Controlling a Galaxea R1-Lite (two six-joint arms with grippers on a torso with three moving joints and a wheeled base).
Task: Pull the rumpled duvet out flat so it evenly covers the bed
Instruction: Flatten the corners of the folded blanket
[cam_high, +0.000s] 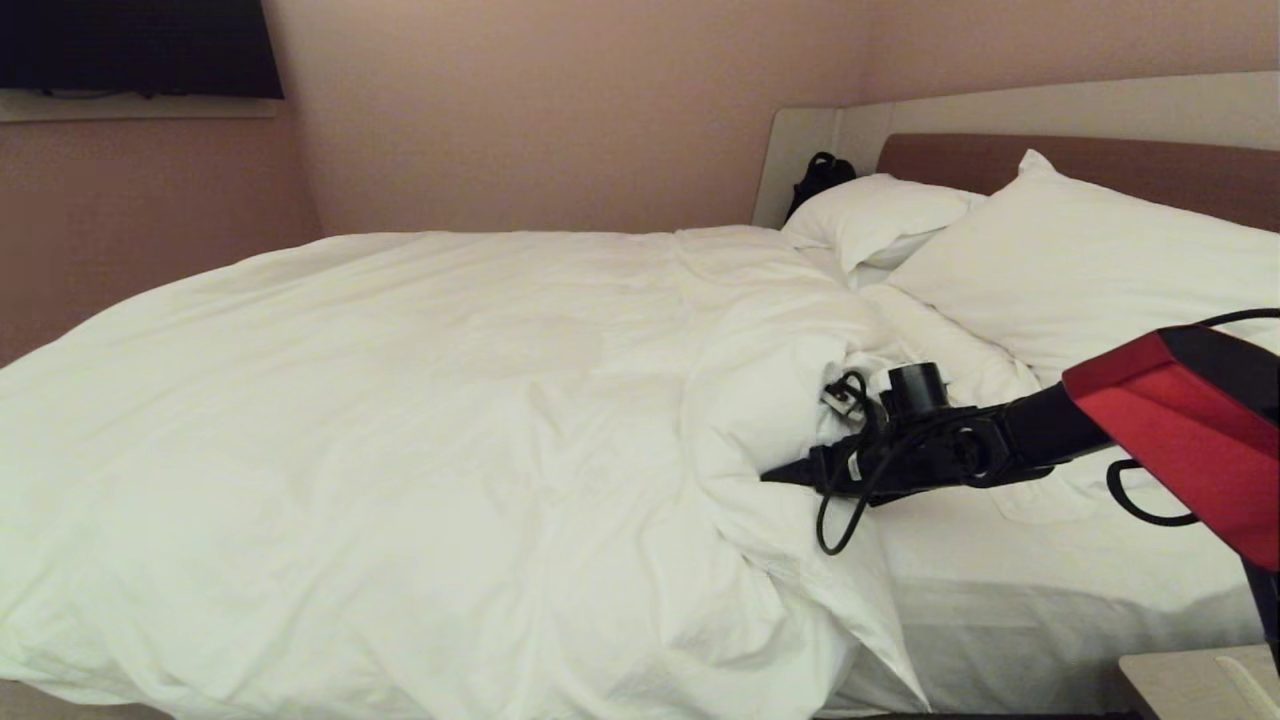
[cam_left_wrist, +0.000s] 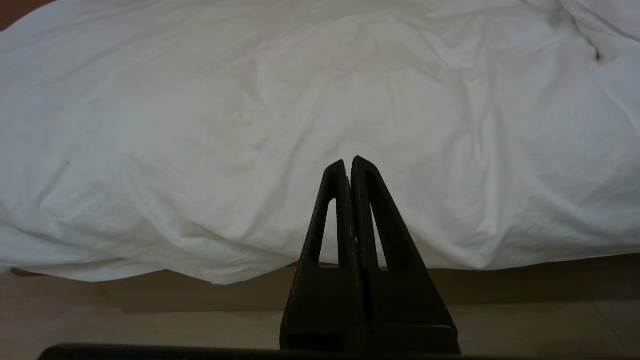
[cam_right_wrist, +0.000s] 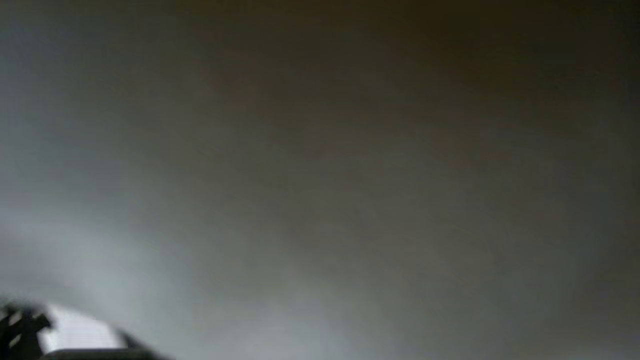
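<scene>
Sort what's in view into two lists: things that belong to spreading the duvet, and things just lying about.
Belongs to the job:
- duvet, bunched short of the head end
- bed, sheet bare near the head end
- right gripper, reaching into the duvet's folded edge
- left gripper, shut, by the bed's side

Just lying about:
- two pillows
- black bag by the headboard
- nightstand corner

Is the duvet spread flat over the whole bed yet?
No. The duvet is bunched in folds short of the pillows, leaving bare sheet at the bed's head end.
</scene>
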